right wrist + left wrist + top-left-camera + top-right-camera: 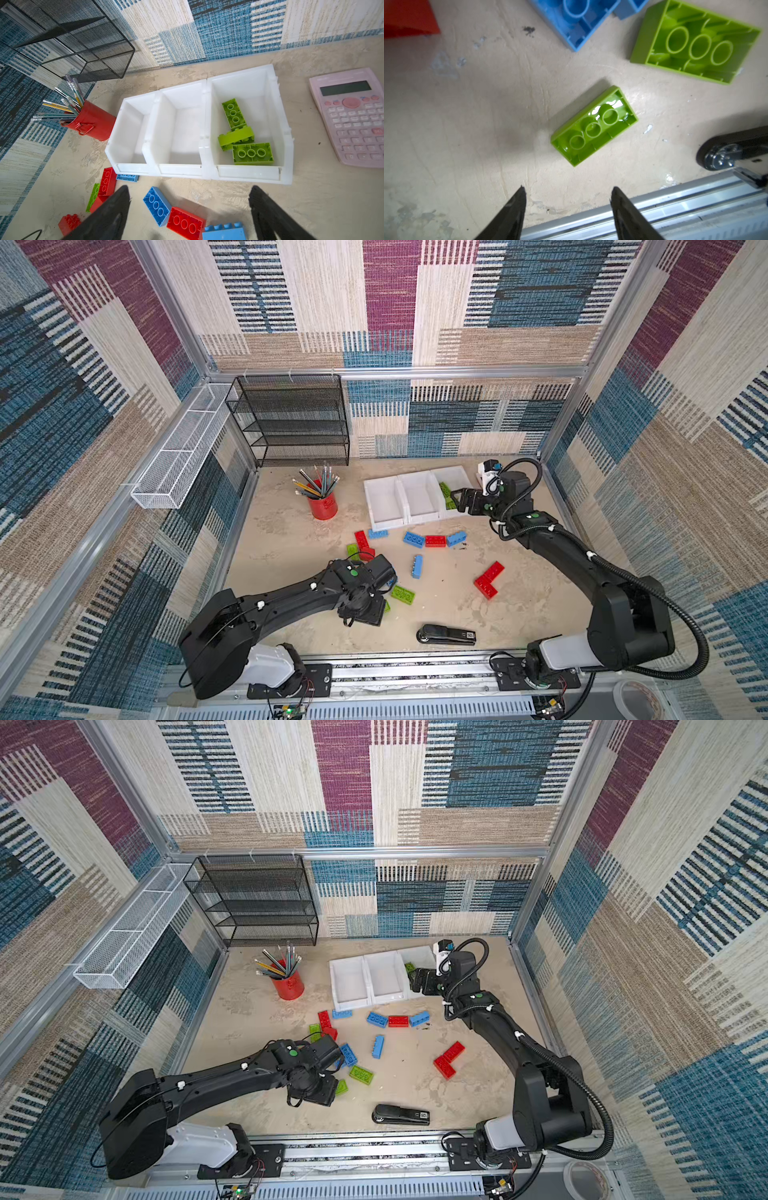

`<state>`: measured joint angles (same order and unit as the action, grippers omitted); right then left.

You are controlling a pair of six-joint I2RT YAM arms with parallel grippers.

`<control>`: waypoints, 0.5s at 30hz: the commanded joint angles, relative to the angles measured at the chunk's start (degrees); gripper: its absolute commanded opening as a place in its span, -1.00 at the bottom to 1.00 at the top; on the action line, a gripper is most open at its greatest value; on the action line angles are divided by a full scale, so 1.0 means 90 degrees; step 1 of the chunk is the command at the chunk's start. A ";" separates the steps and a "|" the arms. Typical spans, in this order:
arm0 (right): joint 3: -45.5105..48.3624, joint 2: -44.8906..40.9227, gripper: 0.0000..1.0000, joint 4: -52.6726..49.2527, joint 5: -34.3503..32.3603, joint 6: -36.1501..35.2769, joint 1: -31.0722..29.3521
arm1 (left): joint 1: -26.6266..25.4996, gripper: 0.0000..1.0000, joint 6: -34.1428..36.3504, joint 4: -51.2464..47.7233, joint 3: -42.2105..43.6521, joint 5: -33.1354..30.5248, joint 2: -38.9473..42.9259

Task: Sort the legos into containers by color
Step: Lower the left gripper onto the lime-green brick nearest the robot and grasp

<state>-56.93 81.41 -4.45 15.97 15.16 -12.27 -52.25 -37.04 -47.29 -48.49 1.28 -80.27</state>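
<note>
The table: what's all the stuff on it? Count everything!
bins: three, white, joined row at the back
green bricks in bin: three, lime, rightmost bin
loose red bricks: at least five, red, mid-table
loose blue bricks: at least five, blue, mid-table
loose green bricks: three, lime, mid-table, leftward
pencil cup: one, red, left of the bins
mesh shelf: one, black, back wall
wire tray: one, white, left wall
stapler: one, black, front edge
calculator: one, pink, right of the bins
left pincer: one, black, open, empty, near a loose green brick
right pincer: one, black, open, empty, by the rightmost bin
</note>
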 commanded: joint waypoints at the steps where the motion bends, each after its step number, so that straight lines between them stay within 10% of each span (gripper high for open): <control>1: 0.0017 -0.0097 0.82 0.0333 0.0071 0.0043 -0.0004 | -0.0006 0.38 0.0257 -0.0025 -0.0160 -0.0033 -0.0186; 15: 0.0133 -0.0151 0.83 0.0372 0.0033 -0.0005 -0.0007 | -0.0023 0.51 0.0783 0.0175 -0.0458 -0.0038 -0.0904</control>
<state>-56.05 80.55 -3.33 16.03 15.14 -12.27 -52.36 -32.03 -45.74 -51.79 1.87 -87.55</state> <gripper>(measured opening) 0.914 0.756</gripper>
